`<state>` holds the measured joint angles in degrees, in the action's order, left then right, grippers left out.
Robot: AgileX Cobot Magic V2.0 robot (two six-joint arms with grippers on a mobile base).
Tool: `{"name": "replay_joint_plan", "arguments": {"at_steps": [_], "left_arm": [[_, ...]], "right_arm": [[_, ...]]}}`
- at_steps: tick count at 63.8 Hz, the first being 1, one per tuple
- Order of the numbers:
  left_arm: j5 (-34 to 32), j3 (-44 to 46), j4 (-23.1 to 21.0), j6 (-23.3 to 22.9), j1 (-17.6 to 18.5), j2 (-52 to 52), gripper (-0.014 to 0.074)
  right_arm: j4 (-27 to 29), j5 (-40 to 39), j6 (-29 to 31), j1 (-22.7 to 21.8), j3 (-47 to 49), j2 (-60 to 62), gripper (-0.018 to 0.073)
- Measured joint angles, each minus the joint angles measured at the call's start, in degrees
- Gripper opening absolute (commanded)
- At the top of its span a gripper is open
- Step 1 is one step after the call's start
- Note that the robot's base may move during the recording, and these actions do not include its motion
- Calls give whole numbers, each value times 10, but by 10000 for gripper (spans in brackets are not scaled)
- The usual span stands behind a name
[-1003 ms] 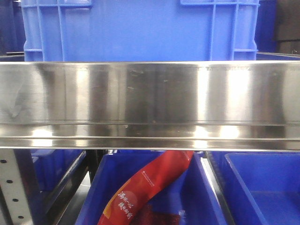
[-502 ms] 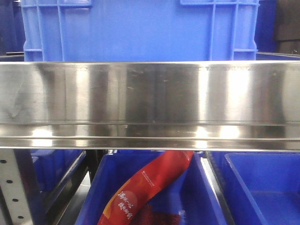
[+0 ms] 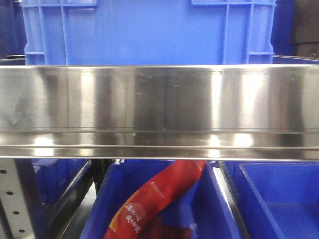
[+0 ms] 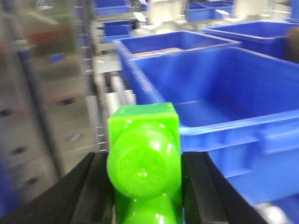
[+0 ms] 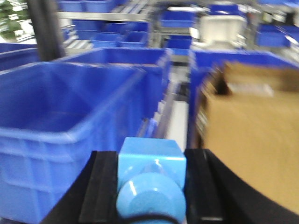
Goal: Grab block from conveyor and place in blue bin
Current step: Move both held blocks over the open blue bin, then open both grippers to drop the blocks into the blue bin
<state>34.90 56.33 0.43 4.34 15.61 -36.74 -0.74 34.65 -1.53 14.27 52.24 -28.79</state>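
The block (image 5: 150, 161), light blue with a rounded stud facing the camera, is pinched between the right fingers (image 5: 105, 186), whose black pads are pressed against its two flat sides. The right wrist is held roughly level and pointed forward. The block is held in the air outside a blue bin (image 5: 60, 135), which is seen to its left, and a brown cardboard box (image 5: 252, 135) is seen to its right. The view is blurred, so how near the block is to the bin's rim cannot be told.

A bright green block (image 4: 144, 154) of similar shape is clamped from both sides by the left fingers (image 4: 93, 191). The left wrist is likewise aimed forward, with a deep blue crate (image 4: 224, 128) ahead and to the right and metal racking (image 4: 42, 93) on the left.

In the front-facing view a polished steel rail (image 3: 159, 109) is stretched across the frame, a blue container (image 3: 149, 30) is seen above it, and a red packet (image 3: 159, 194) is seen in a lower blue tub (image 3: 209, 209)
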Motion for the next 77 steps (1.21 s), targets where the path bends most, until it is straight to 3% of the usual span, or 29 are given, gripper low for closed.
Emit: {"name": "replay_joint_plan", "arguments": {"at_steps": [14, 26, 42, 49, 57, 64, 77], "left_arm": [[1, 92, 0, 0, 78, -102, -111], [15, 205, -32, 0, 93, -221, -111], [66, 339, -51, 0, 94, -384, -111], [72, 354, -53, 0, 94, -433, -106], [85, 356, -54, 0, 94, -472, -41], [92, 356, -57, 0, 94, -492, 79], [94, 356, -57, 0, 94, -500, 462]], "right_arm": [[0, 2, 27, 97, 148, -156, -154], [0, 29, 36, 175, 281, -302, -154], [7, 66, 37, 197, 359, -459, -154], [7, 69, 37, 197, 361, -496, -154], [7, 71, 37, 197, 361, -524, -141], [7, 71, 38, 197, 361, -540, -35], [7, 72, 38, 197, 361, -547, 428]]}}
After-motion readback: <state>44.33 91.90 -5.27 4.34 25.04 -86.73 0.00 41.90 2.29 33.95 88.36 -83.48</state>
